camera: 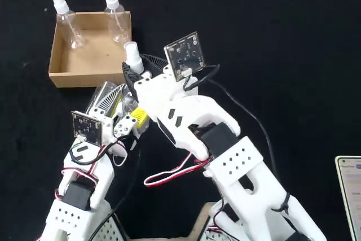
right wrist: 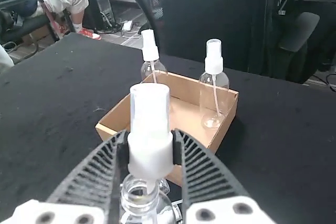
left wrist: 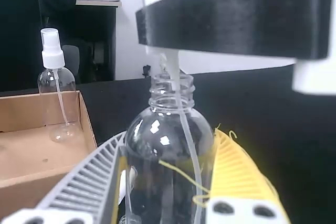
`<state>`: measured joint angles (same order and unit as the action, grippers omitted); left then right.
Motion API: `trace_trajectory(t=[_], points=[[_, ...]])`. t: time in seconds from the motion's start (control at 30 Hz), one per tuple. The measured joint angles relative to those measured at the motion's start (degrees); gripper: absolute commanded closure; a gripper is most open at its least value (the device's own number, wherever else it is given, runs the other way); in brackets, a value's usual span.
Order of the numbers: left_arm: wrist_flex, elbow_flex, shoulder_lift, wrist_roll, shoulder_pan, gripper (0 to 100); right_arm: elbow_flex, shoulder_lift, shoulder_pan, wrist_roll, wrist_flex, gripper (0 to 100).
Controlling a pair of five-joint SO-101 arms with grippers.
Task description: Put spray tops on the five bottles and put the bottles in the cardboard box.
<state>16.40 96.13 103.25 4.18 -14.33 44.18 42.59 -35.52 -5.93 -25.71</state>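
**Item: spray-bottle assembly on a black cloth worktop (camera: 282,55)**

- Open bottle (left wrist: 168,150): clear, glossy plastic with a rounded shoulder and a threaded neck. It was held upright above the worktop, just in front of the box's near wall.
- Left end effector (left wrist: 170,135): one ribbed grey finger and one ribbed yellow finger, clamped on the open bottle's body from either side.
- Spray top (right wrist: 149,108): white, smooth and cylindrical, with a wider collar. It was held directly over the bottle's neck and not seated on the threads. Its thin translucent dip tube (left wrist: 184,145) ran down through the neck into the bottle.
- Right end effector (right wrist: 149,135): black ribbed fingers closed tight on the spray top's collar.
- Cardboard box (camera: 56,74): brown, shallow, open-topped and roughly square, with matte walls. It lay on the worktop beyond both arms.
- Contents of box: two capped bottles, one (camera: 67,23) at the far left corner and one (camera: 115,21) at the far right corner. Both were clear plastic, upright and fitted with white spray tops (dip tubes visible inside).
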Motion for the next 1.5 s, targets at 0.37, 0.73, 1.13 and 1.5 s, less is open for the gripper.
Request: trace_trajectory(t=[0.37, 0.73, 1.13, 1.5], points=[[0.0, 0.0, 0.1, 0.0, -0.1, 92, 10.5, 12.4, -1.4, 3.8, 1.8, 98.2], [0.0, 0.1, 0.1, 0.0, 0.4, 92, 10.8, 12.9, -1.6, 3.8, 2.0, 79.5], [0.0, 0.2, 0.1, 0.0, 0.4, 92, 10.8, 31.2, -1.5, 3.8, -0.5, 97.9], [0.0, 0.2, 0.1, 0.0, 0.4, 92, -16.5, 3.2, -1.4, 3.8, -8.8, 96.6]])
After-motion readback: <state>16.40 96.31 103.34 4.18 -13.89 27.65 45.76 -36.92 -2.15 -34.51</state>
